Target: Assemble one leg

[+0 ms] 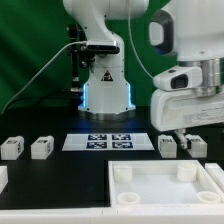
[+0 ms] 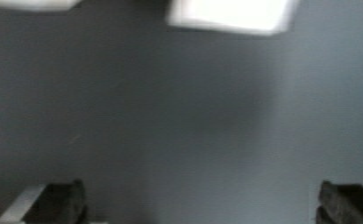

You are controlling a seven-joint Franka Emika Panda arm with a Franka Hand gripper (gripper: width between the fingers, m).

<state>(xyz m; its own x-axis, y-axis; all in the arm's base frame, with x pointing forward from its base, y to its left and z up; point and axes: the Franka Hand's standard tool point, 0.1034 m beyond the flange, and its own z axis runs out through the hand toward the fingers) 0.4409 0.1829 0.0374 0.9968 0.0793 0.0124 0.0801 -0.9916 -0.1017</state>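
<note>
Four small white legs with black-and-white tags stand in a row on the dark table. Two are at the exterior view's left (image 1: 11, 148) (image 1: 41, 148) and two at its right (image 1: 168, 146) (image 1: 196, 144). My gripper (image 1: 182, 131) hangs near the two right legs, touching neither. In the wrist view my gripper (image 2: 203, 205) is open and empty, its dark fingertips (image 2: 53, 203) wide apart over bare table. One white leg (image 2: 236, 12) shows at the frame edge, blurred. A second white shape (image 2: 27, 4) shows at the corner.
The marker board (image 1: 110, 142) lies flat in the middle, in front of the robot base (image 1: 105, 85). A large white square panel (image 1: 165, 190) with round corner sockets lies at the front right. A green curtain hangs behind.
</note>
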